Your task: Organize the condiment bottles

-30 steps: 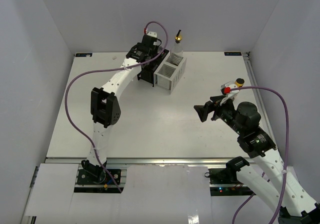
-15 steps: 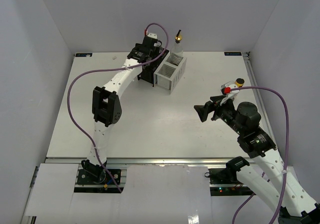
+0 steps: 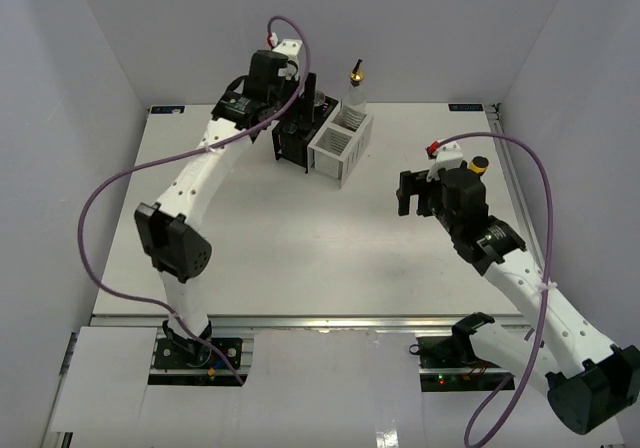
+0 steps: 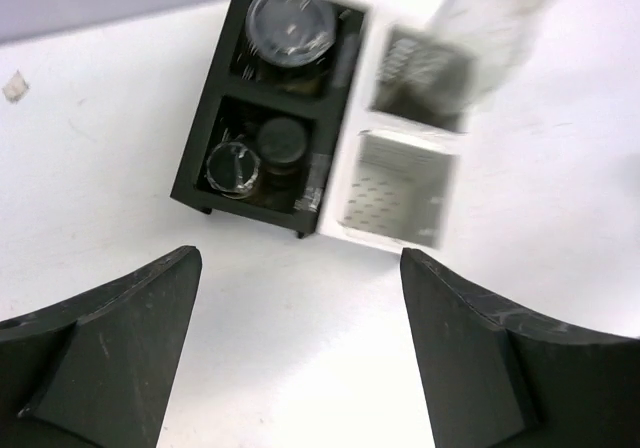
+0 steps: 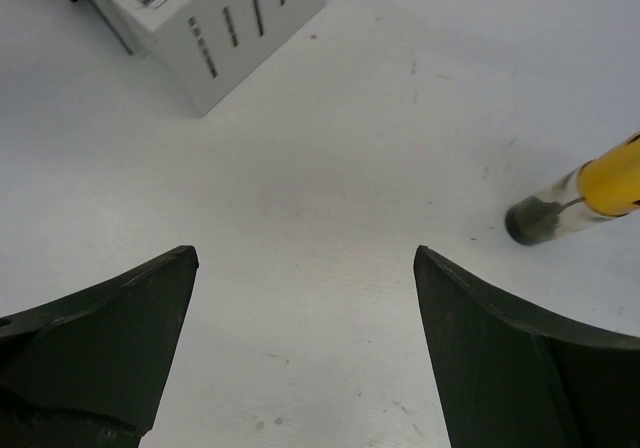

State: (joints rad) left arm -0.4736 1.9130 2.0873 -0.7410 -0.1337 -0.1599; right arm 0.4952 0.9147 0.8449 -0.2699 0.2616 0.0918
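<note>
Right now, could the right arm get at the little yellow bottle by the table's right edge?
Probably yes: the right gripper is open, and the yellow bottle sits alone on bare table close beside it, nothing between.

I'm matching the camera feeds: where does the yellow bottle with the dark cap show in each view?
Top external: the yellow bottle is by the table's right edge, above centre.
Left wrist: not in it.
Right wrist: at the right edge, partly cut off.
Shared landmark: the white slatted rack, visible in all three views.
</note>
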